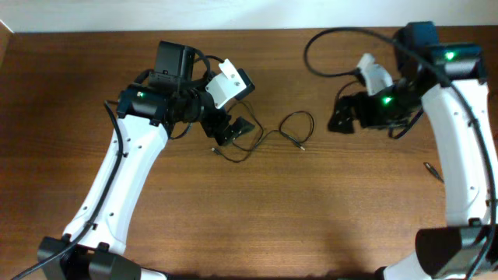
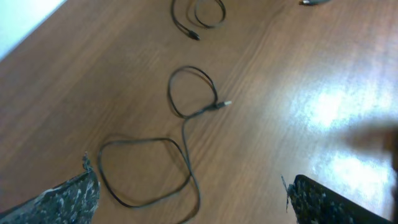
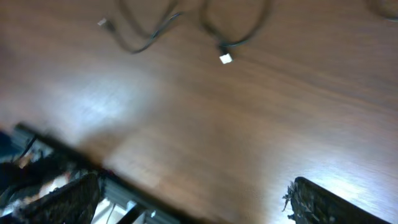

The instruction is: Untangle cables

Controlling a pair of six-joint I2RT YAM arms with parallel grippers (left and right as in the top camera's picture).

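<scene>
The cables are thin black cords lying loose on the brown table. In the overhead view one cable (image 1: 247,148) runs from under my left gripper (image 1: 233,129) to a round loop (image 1: 296,124) with a plug end. In the left wrist view a cable (image 2: 144,172) forms two loops between and beyond my open left fingers (image 2: 189,190), with a second small coil (image 2: 200,15) farther off. My right gripper (image 1: 341,117) is open and empty, off to the right of the loop. The blurred right wrist view shows cable ends (image 3: 226,57) far ahead of its fingers (image 3: 193,190).
A small separate plug end (image 1: 433,170) lies by the right arm. A thick black robot cable (image 1: 334,37) arcs at the back right. The table's pale back edge (image 1: 233,15) runs along the top, and a corner of it shows in the left wrist view (image 2: 25,25).
</scene>
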